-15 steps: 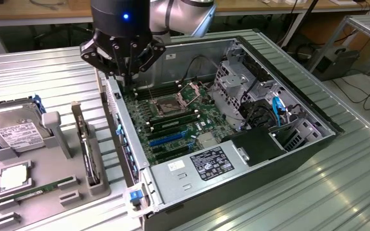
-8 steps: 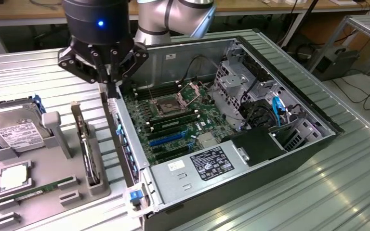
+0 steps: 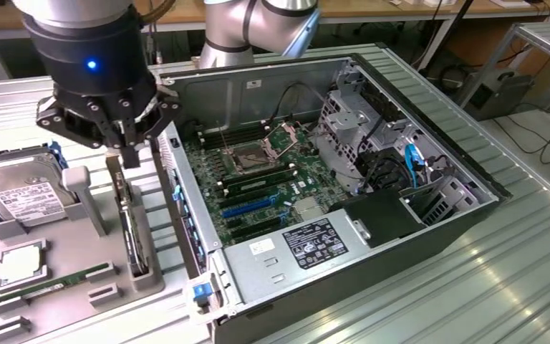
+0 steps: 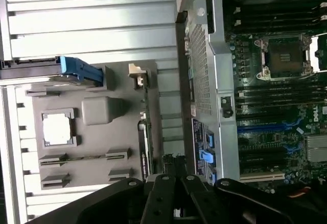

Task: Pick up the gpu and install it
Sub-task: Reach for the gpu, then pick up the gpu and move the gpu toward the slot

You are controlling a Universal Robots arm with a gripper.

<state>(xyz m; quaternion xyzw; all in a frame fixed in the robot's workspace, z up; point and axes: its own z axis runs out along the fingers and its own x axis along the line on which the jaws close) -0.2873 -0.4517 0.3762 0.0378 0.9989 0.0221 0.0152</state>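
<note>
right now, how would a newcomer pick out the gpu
Find the open computer case, then the grey tray beside it on the exterior view's left. On the tray's edge nearest the case, the gpu stands on edge in a slot: thin and dark, unlike the boxy silver hard drive and green memory stick.

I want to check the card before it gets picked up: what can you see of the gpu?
The gpu is a thin, dark, flat card seen nearly edge-on. It stands upright on its long edge in a slot of the grey parts tray, on the tray's side nearest the open computer case. It is not yet installed. The gripper hangs at its far end; whether they touch cannot be told.
</note>
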